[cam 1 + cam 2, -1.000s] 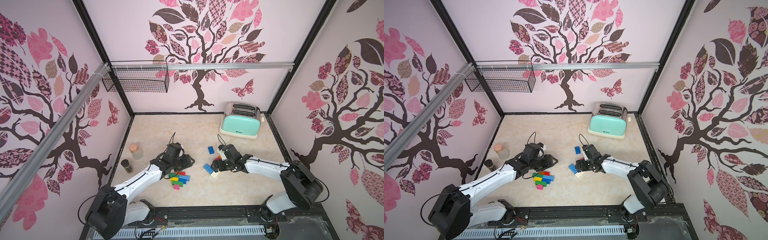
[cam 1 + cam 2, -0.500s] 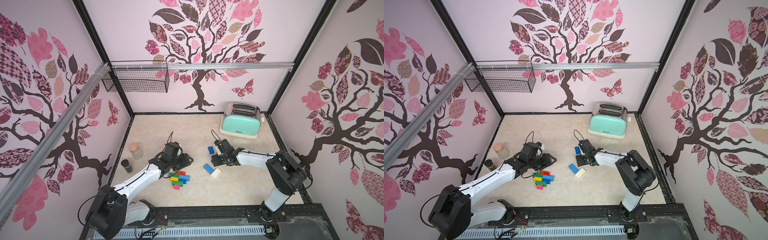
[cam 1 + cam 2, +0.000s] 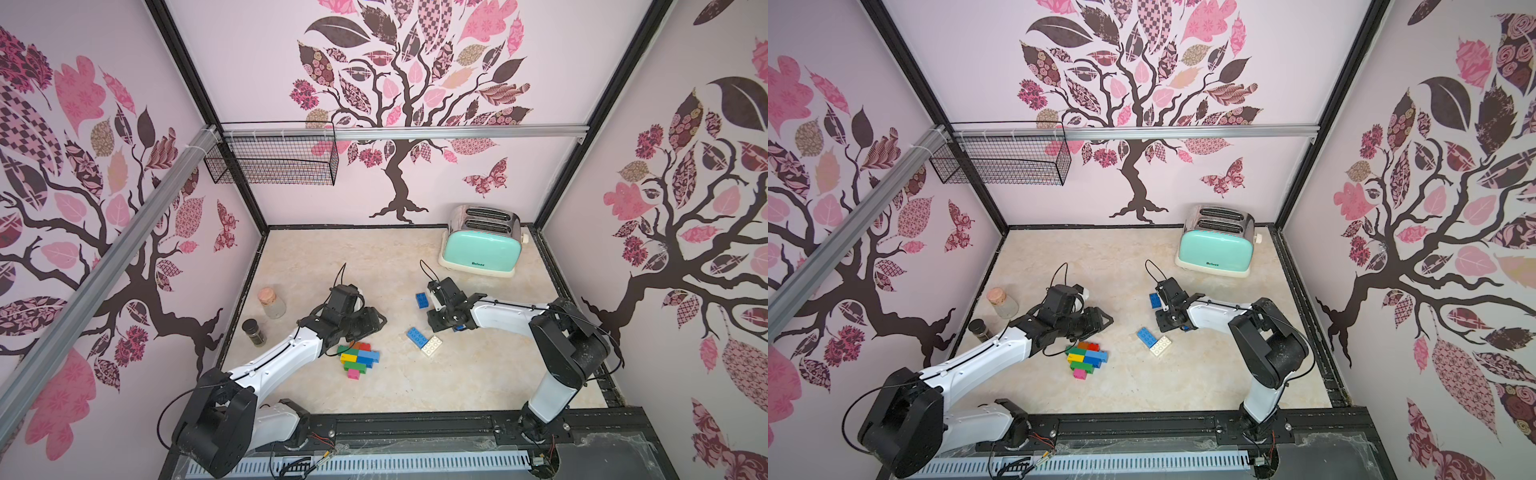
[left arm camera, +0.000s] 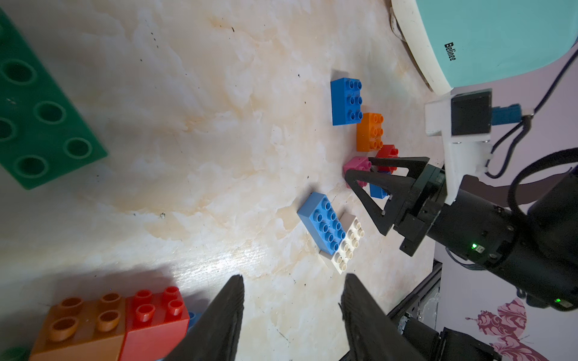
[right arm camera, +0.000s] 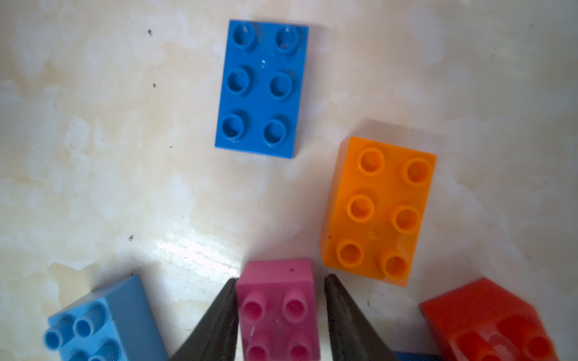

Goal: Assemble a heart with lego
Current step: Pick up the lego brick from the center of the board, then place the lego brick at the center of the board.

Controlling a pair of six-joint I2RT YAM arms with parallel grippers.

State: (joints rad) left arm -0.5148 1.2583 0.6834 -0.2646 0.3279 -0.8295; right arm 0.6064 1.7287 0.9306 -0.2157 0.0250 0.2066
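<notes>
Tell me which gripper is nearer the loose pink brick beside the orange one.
Right. The right gripper straddles the pink brick, a jaw on either side. The left gripper hovers apart, over by the assembled bricks.

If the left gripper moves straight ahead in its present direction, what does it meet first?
Probably the light blue brick or the white brick touching it; nothing lies nearer, though depth is uncertain.

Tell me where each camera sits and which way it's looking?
Top views: high above, looking down on the table; left arm and right arm show.
Left wrist: on the left arm, looking across at loose bricks; left gripper and right gripper show.
Right wrist: on the right arm, looking down; right gripper flanks the pink brick.
Shared: the orange brick shows in both wrist views.
</notes>
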